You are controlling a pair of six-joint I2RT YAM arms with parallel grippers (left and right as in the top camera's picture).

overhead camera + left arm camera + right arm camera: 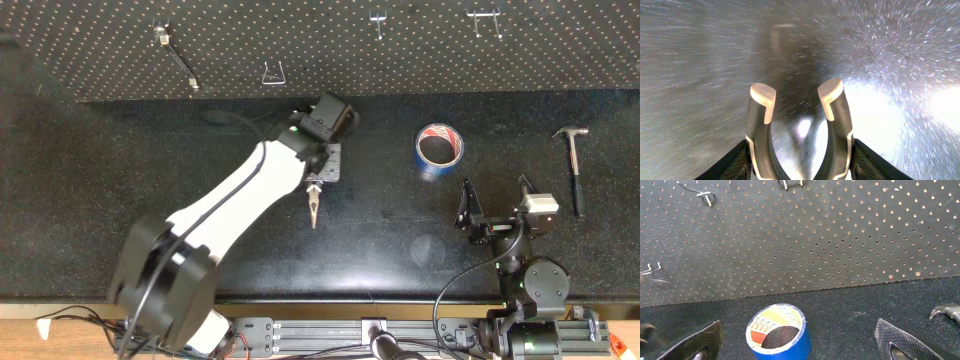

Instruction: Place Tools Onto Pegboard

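While your left end effector (797, 102) hangs low over the bench (120, 150), fingers closed on the pliers, log the following.

- Blue tape roll (438, 148): flat, hole up, between the pliers and the hammer.
- Right end effector (495, 190): spread wide, empty, near the tape.
- Hooks (378, 22): bare, on the pegboard (300, 40) behind the bench.
- Hammer (573, 165): far right, head toward the pegboard.
- Pliers (313, 205): held in your left end effector above the bench mid-field, pale-tipped handles pointing away from your left arm's wrist.

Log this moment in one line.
left tool closed on pliers | right tool open | blue tape roll, black-handled hammer lying on black mat
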